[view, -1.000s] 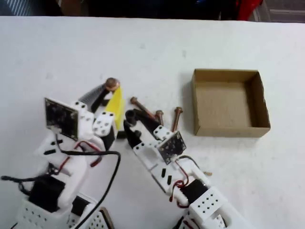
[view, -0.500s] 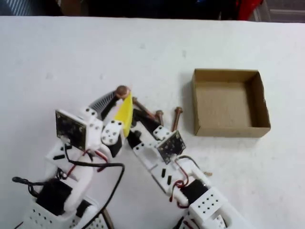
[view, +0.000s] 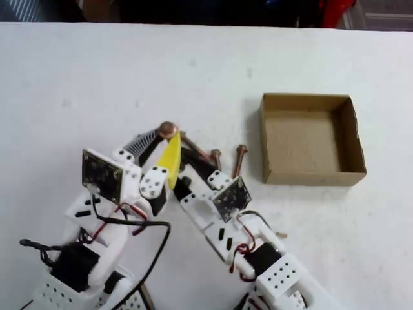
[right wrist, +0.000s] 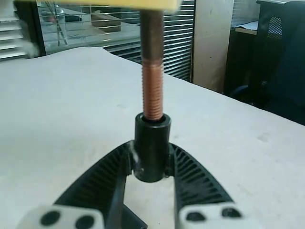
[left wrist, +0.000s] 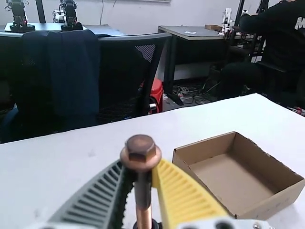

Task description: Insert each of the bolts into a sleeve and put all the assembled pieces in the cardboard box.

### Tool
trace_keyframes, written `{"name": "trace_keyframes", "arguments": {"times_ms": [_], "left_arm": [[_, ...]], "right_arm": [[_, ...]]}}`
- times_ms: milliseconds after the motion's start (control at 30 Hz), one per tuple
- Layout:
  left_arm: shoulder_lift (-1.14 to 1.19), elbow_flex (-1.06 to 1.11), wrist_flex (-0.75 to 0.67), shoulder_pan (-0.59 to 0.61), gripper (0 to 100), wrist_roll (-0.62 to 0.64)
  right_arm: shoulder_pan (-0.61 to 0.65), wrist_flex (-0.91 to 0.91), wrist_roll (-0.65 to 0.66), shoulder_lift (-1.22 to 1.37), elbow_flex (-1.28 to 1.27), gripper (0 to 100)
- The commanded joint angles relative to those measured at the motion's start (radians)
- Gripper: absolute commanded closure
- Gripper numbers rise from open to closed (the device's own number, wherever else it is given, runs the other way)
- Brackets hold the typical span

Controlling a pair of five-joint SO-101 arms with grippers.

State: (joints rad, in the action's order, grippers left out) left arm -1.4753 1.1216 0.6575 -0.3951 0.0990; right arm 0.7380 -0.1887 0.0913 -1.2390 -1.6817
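Observation:
My left gripper [view: 165, 134], with one grey and one yellow finger, is shut on a copper bolt [view: 168, 128] held upright, head up [left wrist: 140, 149]. Right under it my right gripper [view: 184, 170], with black fingers, is shut on a black sleeve [right wrist: 151, 145] that stands upright. The bolt's threaded end [right wrist: 153, 90] sits in the sleeve's top opening. Three loose bolts [view: 216, 155] lie on the table between the grippers and the cardboard box [view: 264, 139]. The box [left wrist: 205, 144] is open on top with nothing inside.
The white table [view: 97, 71] stretches wide to the far side and left. Both arm bases and their cables [view: 151, 236] crowd the near edge. The left wrist view takes in chairs and desks in the room beyond the table.
My left gripper has carried the bolt to the right and nearer, bringing it over the right gripper's sleeve. The right arm has stayed put.

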Motion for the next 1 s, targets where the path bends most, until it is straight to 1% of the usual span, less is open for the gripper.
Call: {"name": "trace_keyframes", "arguments": {"times_ms": [0, 167, 300, 567, 767, 867, 967], "left_arm": [[-0.018, -0.008, 0.011, -0.013, 98, 0.014], [-0.018, -0.008, 0.054, -0.013, 98, 0.014], [-0.015, -0.005, 0.058, -0.013, 98, 0.014], [-0.018, 0.117, 0.051, -0.008, 98, 0.008], [-0.018, 0.121, 0.048, -0.007, 98, 0.006], [-0.019, 0.127, 0.006, -0.005, 98, 0.006], [-0.019, 0.127, 0.008, -0.005, 98, -0.011]], "right_arm": [[0.005, 0.001, 0.0, -0.015, -0.009, 98.2], [0.005, 0.001, 0.0, -0.015, -0.009, 98.2], [0.005, 0.001, 0.0, -0.015, -0.009, 98.2], [0.005, 0.001, 0.0, -0.015, -0.009, 98.2], [0.005, 0.002, 0.0, -0.015, -0.009, 98.2], [0.005, 0.002, 0.0, -0.015, -0.009, 98.2], [0.005, 0.002, 0.0, -0.015, -0.009, 98.2]]}}
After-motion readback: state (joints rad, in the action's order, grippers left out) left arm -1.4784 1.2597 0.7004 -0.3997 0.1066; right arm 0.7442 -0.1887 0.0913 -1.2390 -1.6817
